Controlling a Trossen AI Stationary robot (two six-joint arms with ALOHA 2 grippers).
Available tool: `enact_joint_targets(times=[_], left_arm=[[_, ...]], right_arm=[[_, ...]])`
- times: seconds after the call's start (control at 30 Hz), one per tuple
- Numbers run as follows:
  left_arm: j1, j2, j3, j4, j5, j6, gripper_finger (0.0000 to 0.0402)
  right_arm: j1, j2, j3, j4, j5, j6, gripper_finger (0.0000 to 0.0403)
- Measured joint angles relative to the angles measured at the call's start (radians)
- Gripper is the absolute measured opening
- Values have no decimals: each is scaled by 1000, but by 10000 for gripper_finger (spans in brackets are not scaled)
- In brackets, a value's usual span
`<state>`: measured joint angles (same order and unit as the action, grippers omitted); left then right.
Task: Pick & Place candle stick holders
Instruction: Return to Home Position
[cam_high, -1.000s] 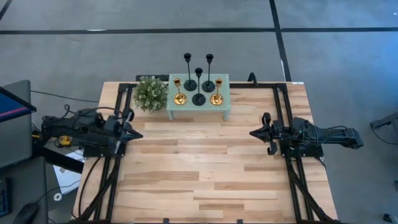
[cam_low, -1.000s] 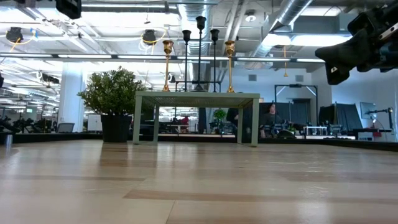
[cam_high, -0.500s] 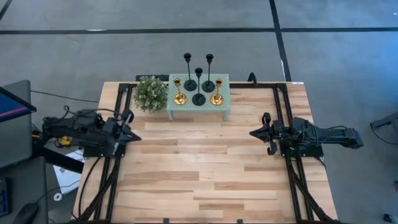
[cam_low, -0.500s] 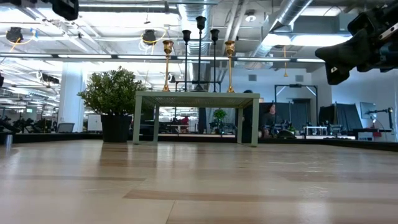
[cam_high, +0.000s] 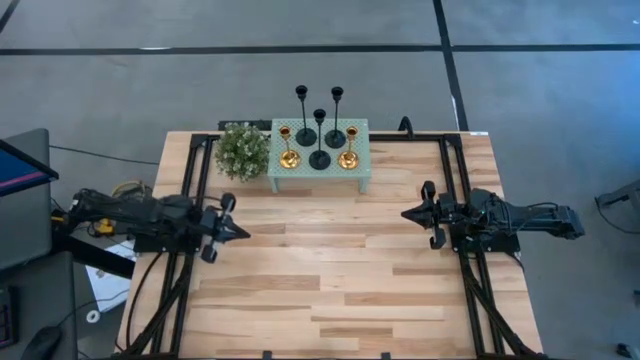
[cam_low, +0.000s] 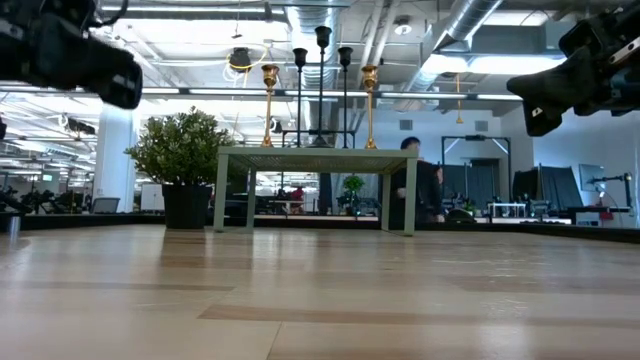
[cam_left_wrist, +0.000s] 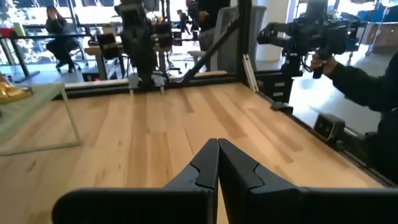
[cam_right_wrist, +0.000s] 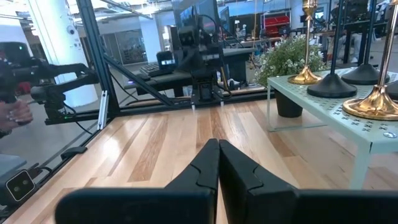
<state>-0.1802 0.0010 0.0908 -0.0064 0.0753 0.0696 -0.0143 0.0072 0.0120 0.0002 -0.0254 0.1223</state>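
Left gripper (cam_high: 238, 230), fingers pressed together and empty, hovers over the table (cam_high: 320, 285). The right gripper (cam_high: 408, 213), likewise closed and empty, faces it. Five candle stick holders (cam_high: 319, 140) stand upright on the green shelf (cam_high: 300, 178) at the far edge between them.

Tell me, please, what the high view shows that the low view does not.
Only the high view shows the whole wooden table; both views show the left gripper and right gripper, both apart from the pale green shelf. Only the low view shows the room behind the table and a person there. Both show three matte black candle stick holders and two shiny gold candle stick holders standing on the shelf, with the small green potted plant beside it.
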Motion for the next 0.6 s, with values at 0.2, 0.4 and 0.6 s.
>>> enact_joint_targets(times=[0.2,0.4,0.6], left_arm=[[0,0,-65,22,0,-5,8],[0,-1,-83,33,-1,-5,8],[0,0,-83,33,-6,8,8]], right_arm=[[0,0,0,0,0,0,0],[0,0,0,0,0,0,0],[0,0,0,0,0,2,0]])
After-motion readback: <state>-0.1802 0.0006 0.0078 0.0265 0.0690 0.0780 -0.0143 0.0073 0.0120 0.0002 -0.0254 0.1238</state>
